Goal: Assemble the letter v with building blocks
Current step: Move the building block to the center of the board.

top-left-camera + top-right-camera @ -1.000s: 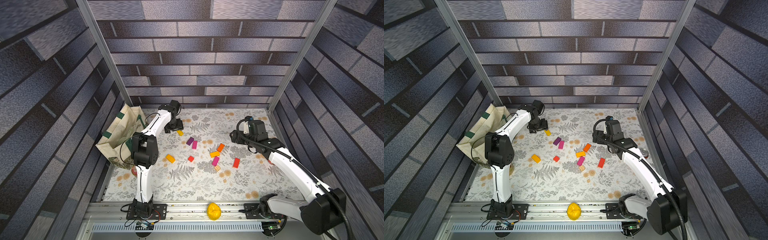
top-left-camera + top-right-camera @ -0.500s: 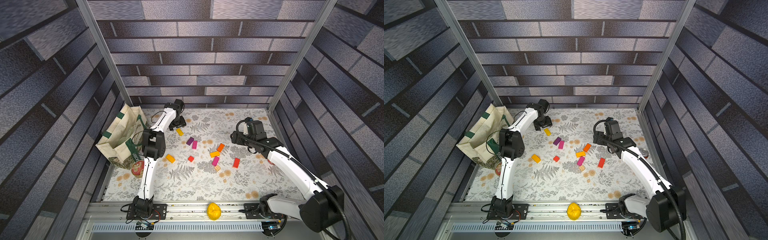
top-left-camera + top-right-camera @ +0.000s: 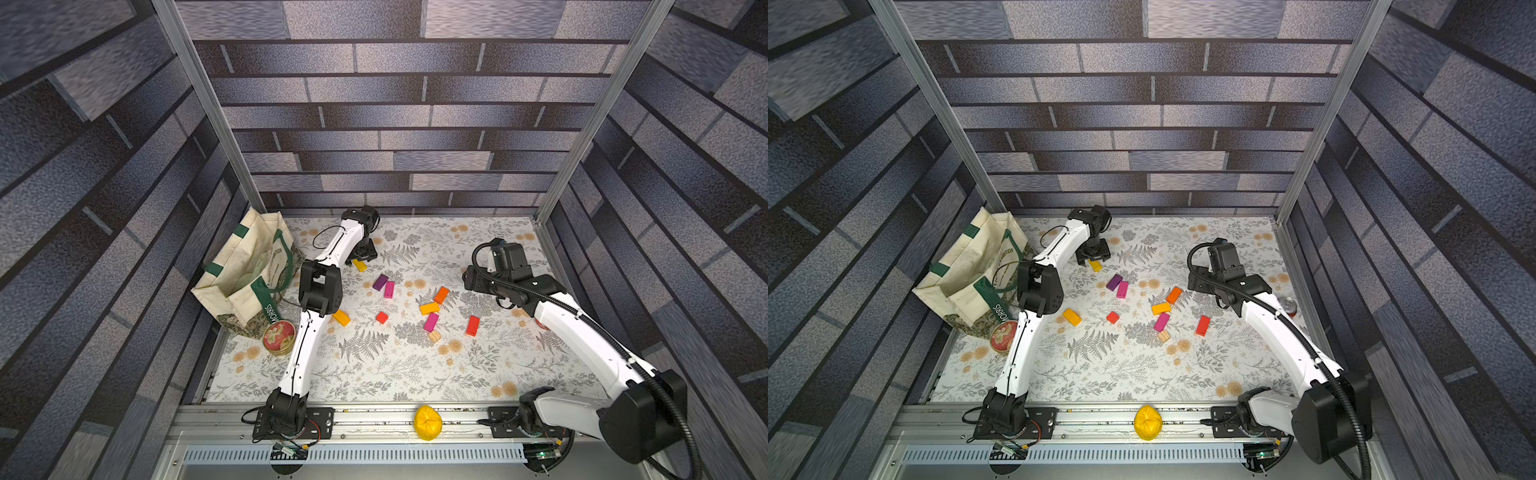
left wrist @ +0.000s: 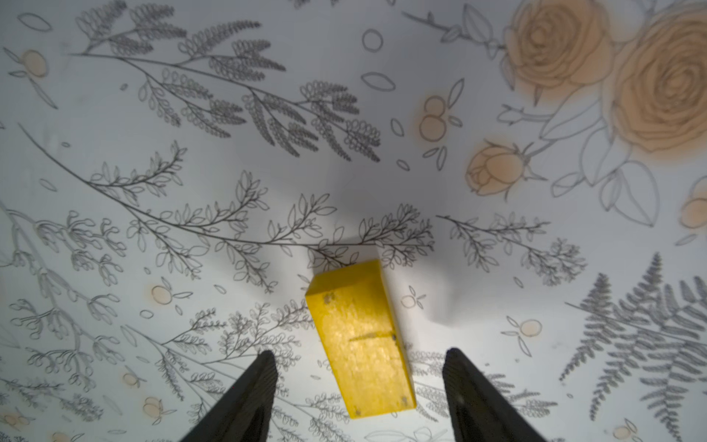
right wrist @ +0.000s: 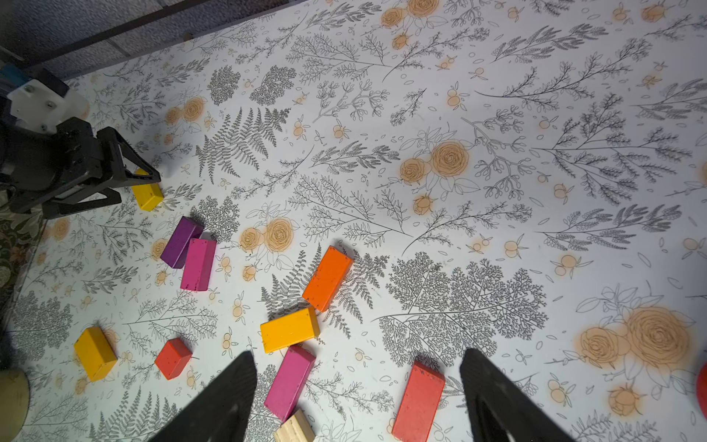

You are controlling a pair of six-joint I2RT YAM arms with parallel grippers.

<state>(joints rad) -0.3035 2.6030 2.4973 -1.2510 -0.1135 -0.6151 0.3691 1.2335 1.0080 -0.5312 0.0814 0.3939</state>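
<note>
At the left edge of both top views a cloth bag (image 3: 245,270) is seen leaning at the wall, and a round tin (image 3: 278,337) is placed just below it. Right of the bag, in the upper part of the table (image 3: 374,374), the left gripper (image 4: 359,352) is lowered over a yellow block (image 4: 355,325). In the left wrist view its jaws are spread, one at each side of the block, and a gap is left on both sides, so nothing is grasped.

The other building blocks (image 5: 289,329) are scattered flat in the middle of the frame. Going to the right, a dark yellow block (image 3: 341,318) is found near the elbow of the left arm. Next a purple block (image 3: 380,282) and a pink block (image 3: 389,289) are seen just beside each other, with a small red block (image 3: 382,318) below them. Further right an orange block (image 3: 441,295) is laid, with a second dark yellow block (image 3: 429,308) near its lower end. Below that a second pink block (image 3: 431,322) is seen, with a wooden cube (image 3: 434,336) close against its lower end, and then a long red block (image 3: 472,325).

Right of these, the right gripper (image 5: 357,354) is held above the table with its jaws wide apart and empty. At the bottom centre a yellow lump (image 3: 427,422) is seen on the rail.
</note>
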